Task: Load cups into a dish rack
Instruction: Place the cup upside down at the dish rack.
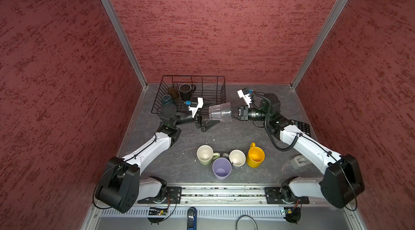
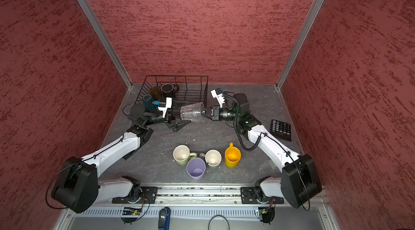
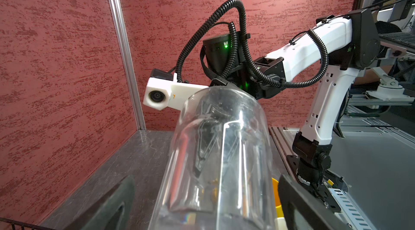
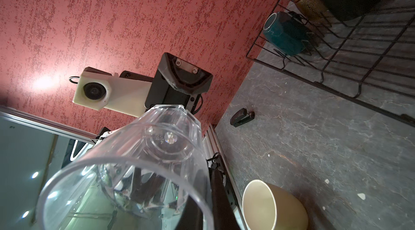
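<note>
A clear ribbed glass [image 1: 220, 112] [image 2: 192, 112] hangs on its side above the table, in front of the black wire dish rack [image 1: 193, 78] [image 2: 175, 76]. My right gripper [image 1: 233, 114] [image 4: 206, 206] is shut on its rim, one finger inside. My left gripper [image 1: 207, 116] [image 3: 202, 206] is open, a finger on either side of the glass's base [image 3: 215, 161], with gaps showing. In the rack sit a black mug [image 1: 186, 90], an amber tumbler [image 1: 173, 92] and a teal mug [image 1: 167, 99]. On the table near the front stand a pale green mug [image 1: 205, 154], a lilac tumbler [image 1: 221, 168], a grey mug [image 1: 237, 158] and a yellow mug [image 1: 255, 156].
A black calculator [image 2: 281, 129] lies at the table's right edge behind my right arm. A small black stapler [image 4: 241, 117] lies on the table near the left wall. A grey plastic piece [image 1: 298, 161] sits under my right forearm. Red walls close in three sides.
</note>
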### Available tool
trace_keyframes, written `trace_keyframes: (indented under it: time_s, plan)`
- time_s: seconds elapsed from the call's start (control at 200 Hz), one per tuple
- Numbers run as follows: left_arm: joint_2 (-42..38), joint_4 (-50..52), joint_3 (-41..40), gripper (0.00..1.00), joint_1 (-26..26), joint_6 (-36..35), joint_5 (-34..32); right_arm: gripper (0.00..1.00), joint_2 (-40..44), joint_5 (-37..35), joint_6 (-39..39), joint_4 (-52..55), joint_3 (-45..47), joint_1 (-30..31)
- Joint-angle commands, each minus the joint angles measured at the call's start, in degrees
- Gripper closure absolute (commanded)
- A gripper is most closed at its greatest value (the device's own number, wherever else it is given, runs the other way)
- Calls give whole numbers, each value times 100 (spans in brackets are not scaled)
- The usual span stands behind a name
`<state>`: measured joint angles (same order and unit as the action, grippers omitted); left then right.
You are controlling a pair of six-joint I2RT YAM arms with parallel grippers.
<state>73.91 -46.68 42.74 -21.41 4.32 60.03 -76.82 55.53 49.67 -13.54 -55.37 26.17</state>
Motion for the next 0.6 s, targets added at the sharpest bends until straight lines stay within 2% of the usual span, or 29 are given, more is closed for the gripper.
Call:
trace_keyframes:
  time_s: [0.0, 0.195, 0.596]
  plan:
    - [79, -113, 143, 3, -56, 83, 199, 100, -9, 139, 232, -632, 19, 96]
    - [124, -151, 169, 6, -99, 130, 299, 100, -99, 197, 590, -1196, 147, 160]
    - [231, -237, 265, 15, -197, 208, 425, 100, -218, 143, 657, -1304, 131, 287]
